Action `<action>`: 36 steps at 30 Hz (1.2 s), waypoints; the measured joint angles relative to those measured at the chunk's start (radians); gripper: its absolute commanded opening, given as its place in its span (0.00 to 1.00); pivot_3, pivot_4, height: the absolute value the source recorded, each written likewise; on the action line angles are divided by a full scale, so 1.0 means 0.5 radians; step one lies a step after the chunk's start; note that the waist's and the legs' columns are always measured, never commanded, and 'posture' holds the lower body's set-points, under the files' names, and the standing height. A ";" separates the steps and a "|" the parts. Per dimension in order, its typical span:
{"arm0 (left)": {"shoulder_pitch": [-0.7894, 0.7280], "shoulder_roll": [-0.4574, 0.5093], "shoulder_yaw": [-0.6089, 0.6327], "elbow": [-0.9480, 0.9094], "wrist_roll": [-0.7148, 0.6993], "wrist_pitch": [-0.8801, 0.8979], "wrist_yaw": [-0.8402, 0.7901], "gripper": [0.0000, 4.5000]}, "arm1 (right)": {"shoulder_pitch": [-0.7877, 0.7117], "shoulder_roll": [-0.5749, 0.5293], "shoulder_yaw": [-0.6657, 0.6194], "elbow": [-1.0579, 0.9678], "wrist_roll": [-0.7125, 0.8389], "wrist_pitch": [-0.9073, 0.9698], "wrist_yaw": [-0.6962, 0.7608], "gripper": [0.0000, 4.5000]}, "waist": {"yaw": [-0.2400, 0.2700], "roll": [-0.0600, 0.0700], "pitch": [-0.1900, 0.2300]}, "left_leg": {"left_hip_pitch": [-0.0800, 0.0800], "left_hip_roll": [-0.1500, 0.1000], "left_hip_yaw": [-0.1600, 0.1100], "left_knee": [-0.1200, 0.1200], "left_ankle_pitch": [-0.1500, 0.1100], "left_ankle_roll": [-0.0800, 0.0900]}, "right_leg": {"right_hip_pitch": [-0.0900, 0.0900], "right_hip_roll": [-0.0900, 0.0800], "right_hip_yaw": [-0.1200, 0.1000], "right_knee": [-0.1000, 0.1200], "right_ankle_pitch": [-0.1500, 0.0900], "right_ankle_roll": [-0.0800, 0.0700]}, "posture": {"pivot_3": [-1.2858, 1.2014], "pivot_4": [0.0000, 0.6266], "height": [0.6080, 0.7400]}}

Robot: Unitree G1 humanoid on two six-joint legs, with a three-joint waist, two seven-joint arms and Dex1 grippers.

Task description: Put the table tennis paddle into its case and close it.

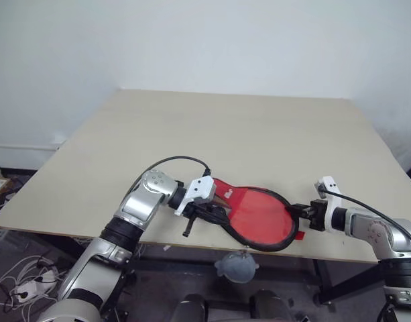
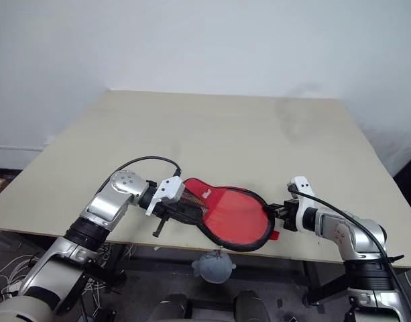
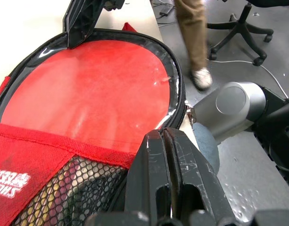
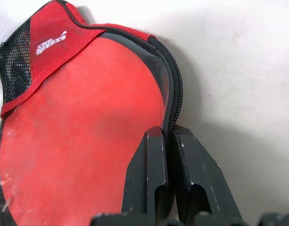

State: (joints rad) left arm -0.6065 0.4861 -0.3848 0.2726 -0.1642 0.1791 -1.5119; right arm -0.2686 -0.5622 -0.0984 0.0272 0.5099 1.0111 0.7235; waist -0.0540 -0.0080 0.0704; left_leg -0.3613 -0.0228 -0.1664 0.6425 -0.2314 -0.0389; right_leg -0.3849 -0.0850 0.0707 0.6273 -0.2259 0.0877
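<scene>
A: Red rubber under clear plastic — in the head view the table tennis paddle (image 1: 259,216) lies inside the case (image 1: 277,245), at the near edge of the pale tabletop (image 1: 245,134), its round end overhanging the edge a little.

B: And the arms?

A: The left gripper (image 1: 206,213) is over the case's handle end on the left, fingers pressed together with nothing between them. The right gripper (image 1: 300,212) meets the black rim at the round end on the right. A small red tab (image 1: 299,235) sticks out just near that gripper.

B: What does the left wrist view give?

A: The left gripper's fingers (image 3: 182,174) are closed, empty, over the case at its neck, beside the red fabric band and black mesh (image 3: 73,188). The red face shines through the plastic window. At the far rim the other gripper's black finger (image 3: 80,19) pinches the edge. Beyond the tabletop a person's leg (image 3: 191,33) and an office chair (image 3: 238,28) stand on the floor.

B: The right wrist view?

A: The right gripper's fingers (image 4: 149,183) are squeezed onto the zipped rim (image 4: 177,94), one finger either side of it.
</scene>
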 measured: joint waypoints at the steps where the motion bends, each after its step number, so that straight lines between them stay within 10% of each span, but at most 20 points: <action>1: 0.000 -0.002 0.000 0.000 0.002 -0.005 0.002 0.00 | -0.010 0.011 0.002 0.016 -0.004 -0.011 -0.007 0.00 | -0.004 0.000 0.000 | 0.000 0.000 0.001 0.000 0.001 0.001 | 0.000 0.000 0.000 0.000 0.000 0.000 | 0.52 0.00 1.00; 36: -0.001 -0.029 0.000 0.052 0.025 -0.053 0.057 0.00 | -0.379 0.295 -0.057 0.679 -0.218 -0.588 -0.418 0.00 | -0.044 0.013 0.006 | -0.017 0.002 0.037 0.003 0.017 0.027 | -0.014 -0.002 0.030 -0.007 0.004 0.007 | 0.52 0.00 1.00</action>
State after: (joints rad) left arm -0.6068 0.4718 -0.3847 0.2985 -0.1519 0.1525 -1.4836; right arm -0.4581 -0.4146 -0.1269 0.3667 0.4008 0.7169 0.5145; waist -0.0758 -0.0013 0.0735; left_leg -0.3695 -0.0217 -0.1478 0.6439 -0.2227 -0.0255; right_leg -0.3917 -0.0859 0.0855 0.6236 -0.2238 0.0912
